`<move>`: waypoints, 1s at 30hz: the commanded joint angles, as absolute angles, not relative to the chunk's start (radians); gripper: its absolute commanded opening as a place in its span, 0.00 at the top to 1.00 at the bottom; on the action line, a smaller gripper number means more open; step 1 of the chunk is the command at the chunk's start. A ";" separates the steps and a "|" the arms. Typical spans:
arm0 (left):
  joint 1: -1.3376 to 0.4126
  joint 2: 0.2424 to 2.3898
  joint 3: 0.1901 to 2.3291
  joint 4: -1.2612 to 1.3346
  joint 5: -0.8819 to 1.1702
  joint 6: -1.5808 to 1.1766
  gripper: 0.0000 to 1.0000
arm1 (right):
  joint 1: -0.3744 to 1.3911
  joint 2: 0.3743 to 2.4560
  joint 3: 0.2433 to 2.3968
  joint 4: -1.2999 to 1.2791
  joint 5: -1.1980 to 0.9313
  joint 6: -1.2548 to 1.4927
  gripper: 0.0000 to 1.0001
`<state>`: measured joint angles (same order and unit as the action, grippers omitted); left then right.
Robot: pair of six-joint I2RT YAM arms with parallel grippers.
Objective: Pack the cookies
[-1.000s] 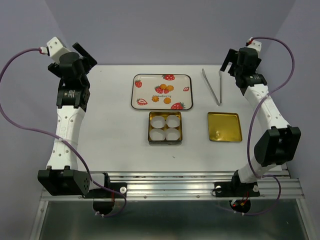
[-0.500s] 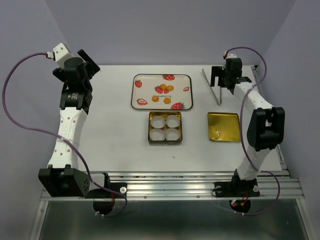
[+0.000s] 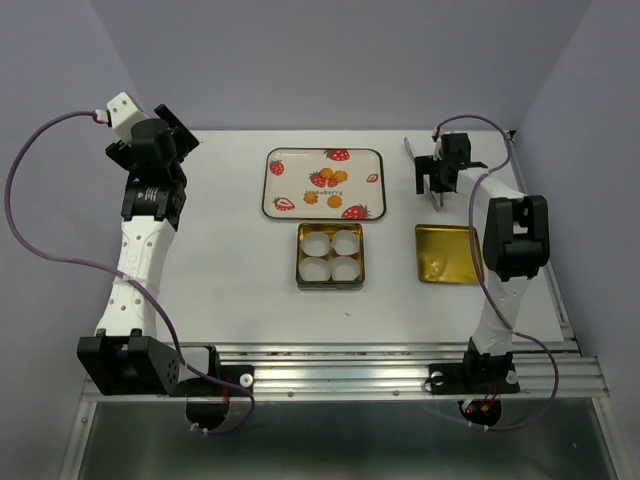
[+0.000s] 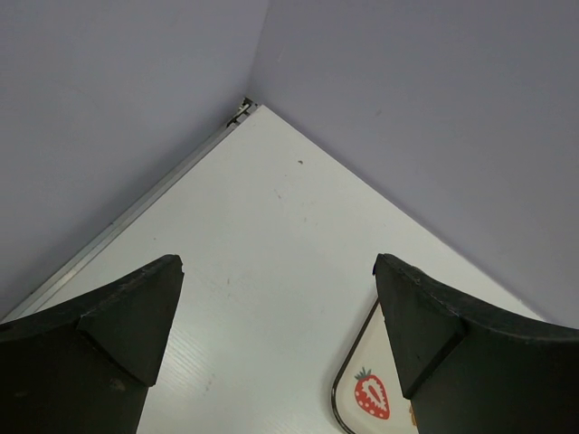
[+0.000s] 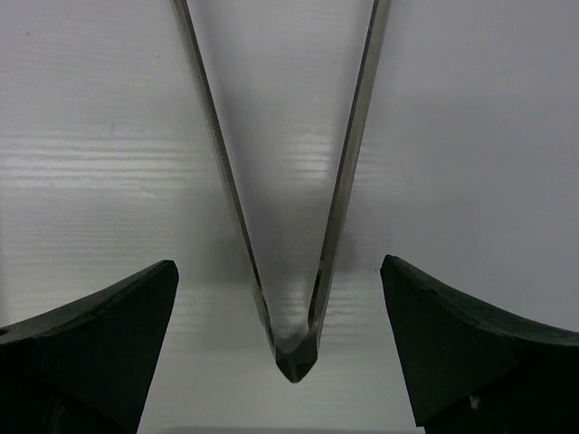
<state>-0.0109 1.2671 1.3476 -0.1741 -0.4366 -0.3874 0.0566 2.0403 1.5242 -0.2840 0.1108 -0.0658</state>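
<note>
Right gripper (image 3: 436, 182): spread wide, low over the far right part of the white table (image 3: 230, 250), straddling the joined end of thin V-shaped metal tongs (image 3: 412, 152). In the right wrist view, same gripper (image 5: 280, 362), black fingers (image 5: 90, 353) on either side of the tongs (image 5: 348, 163) and apart from both legs; hinge tip nearest the camera, legs flaring away. Nothing pinched.

Left gripper (image 3: 178, 122): likewise spread, raised over the far left corner, holding nothing. In the left wrist view (image 4: 276, 353), bare table (image 4: 271, 235) between the fingers (image 4: 99, 353), plus one corner of the tray (image 4: 373, 348).

Small round orange-yellow cookies (image 3: 327, 180): clustered mid-tray on the white rounded-rectangle tray (image 3: 295, 185) printed with red strawberries (image 3: 338, 155), at the table's far centre, well apart from both grippers. Just nearside of the tray, a square gold tin (image 3: 300, 272) holding four white paper cups (image 3: 318, 243). Right of the tin and apart from it, a flat square gold lid (image 3: 449, 253), lying on the table near the tongs' joined end.
</note>
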 commanded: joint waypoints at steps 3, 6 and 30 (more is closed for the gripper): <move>-0.009 1.273 1.335 -0.143 -0.476 -0.402 0.01 | 0.046 2.117 1.608 -0.258 0.113 -0.088 0.00; -0.008 1.278 1.336 -0.138 -0.480 -0.403 0.01 | 0.046 2.144 1.627 -0.256 0.120 -0.072 0.00; -0.008 1.290 1.353 -0.147 -0.509 -0.408 0.01 | 0.003 2.266 1.710 -0.275 0.014 0.028 0.00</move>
<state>-0.0109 1.3025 1.3411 -0.1730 -0.4808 -0.4026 0.0113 2.2250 1.6680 -0.2764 0.0341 0.0051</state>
